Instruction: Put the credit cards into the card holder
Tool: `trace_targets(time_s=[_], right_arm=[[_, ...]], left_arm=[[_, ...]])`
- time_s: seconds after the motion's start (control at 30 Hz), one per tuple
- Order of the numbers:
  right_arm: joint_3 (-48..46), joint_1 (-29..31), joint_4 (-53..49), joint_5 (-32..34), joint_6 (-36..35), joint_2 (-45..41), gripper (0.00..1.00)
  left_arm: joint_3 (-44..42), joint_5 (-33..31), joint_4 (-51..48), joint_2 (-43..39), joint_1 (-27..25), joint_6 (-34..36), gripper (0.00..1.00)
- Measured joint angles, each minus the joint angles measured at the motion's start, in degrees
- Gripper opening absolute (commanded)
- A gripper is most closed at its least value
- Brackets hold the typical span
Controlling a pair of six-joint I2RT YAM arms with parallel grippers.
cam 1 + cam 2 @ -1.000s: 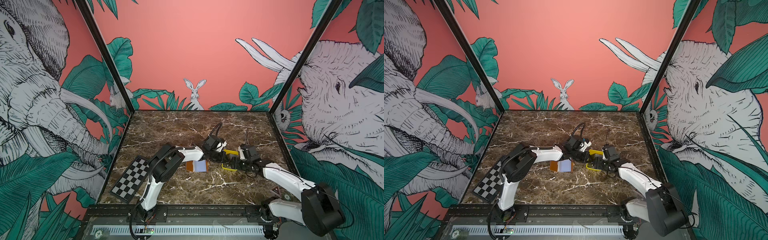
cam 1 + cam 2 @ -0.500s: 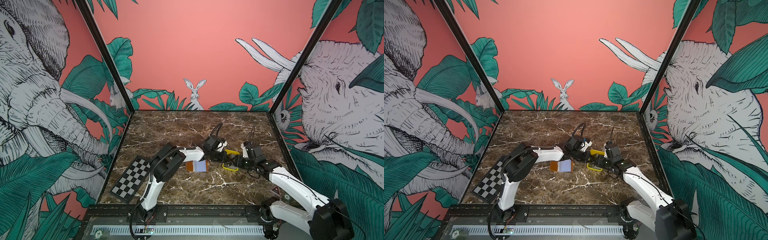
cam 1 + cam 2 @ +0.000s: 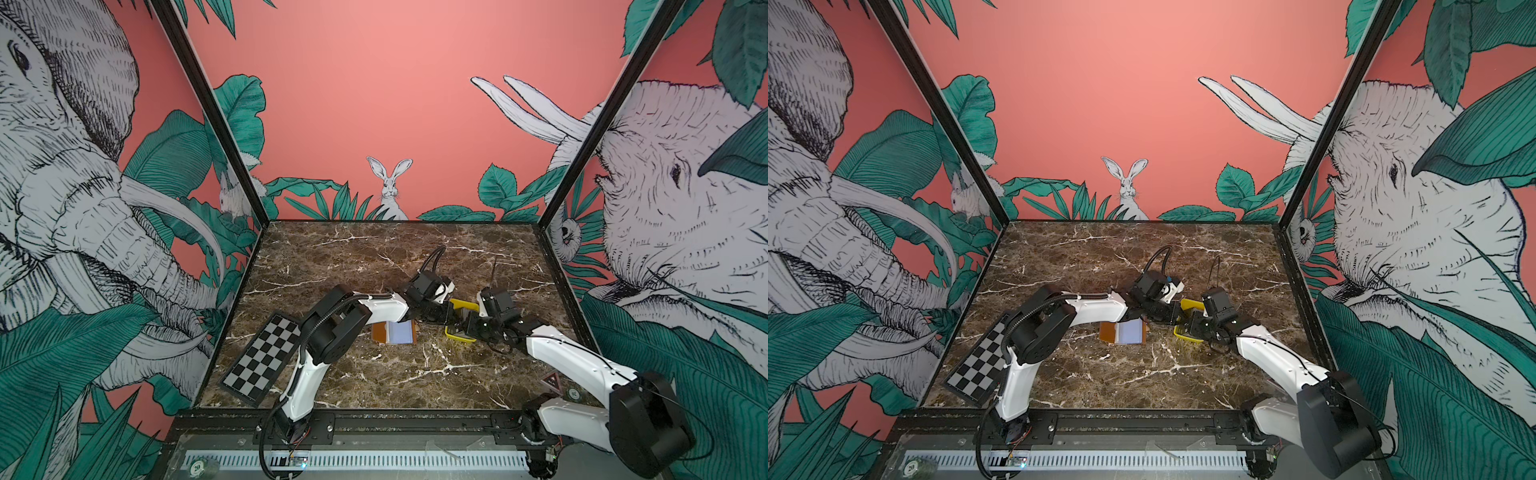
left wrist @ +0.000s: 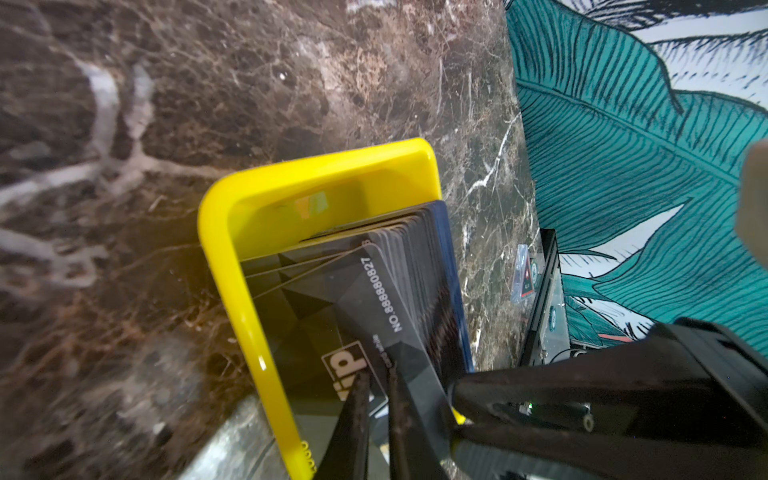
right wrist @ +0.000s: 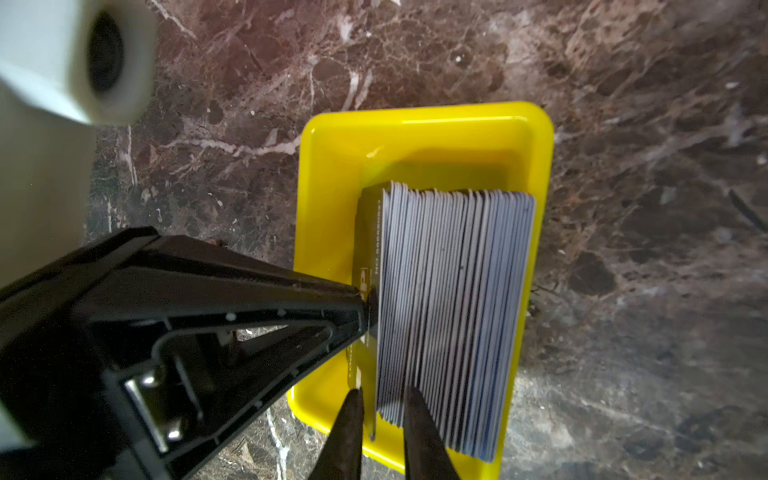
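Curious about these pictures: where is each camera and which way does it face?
Top views: high in front, looking down at the table; left arm and right arm show.
Left wrist: on its arm, facing along the left gripper at cards in the tray.
Right wrist: likewise, along the right gripper.
Shared: both wrist views show cards, tray, the other gripper.

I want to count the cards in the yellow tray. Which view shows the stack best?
The right wrist view: the credit cards stand on edge in the yellow tray, their edges visible. The left wrist view shows mostly the front card's face; both top views leave it tiny and largely hidden.
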Motion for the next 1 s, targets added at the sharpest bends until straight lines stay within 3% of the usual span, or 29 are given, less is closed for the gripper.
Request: trace_targets(time_s=[0.67,1.0], right_arm=[[0.0,0.1,1.1,0.2,1.0,0.1,0.00],[0.0,0.1,-0.9,1.6,0.5,-6.8,0.00]], left_arm=[[-0.4,-0.2,0.2,-0.4,0.0,-0.6,0.13],[-8.8,-0.2,3.0,-9.9,1.9,-1.9,0.17]])
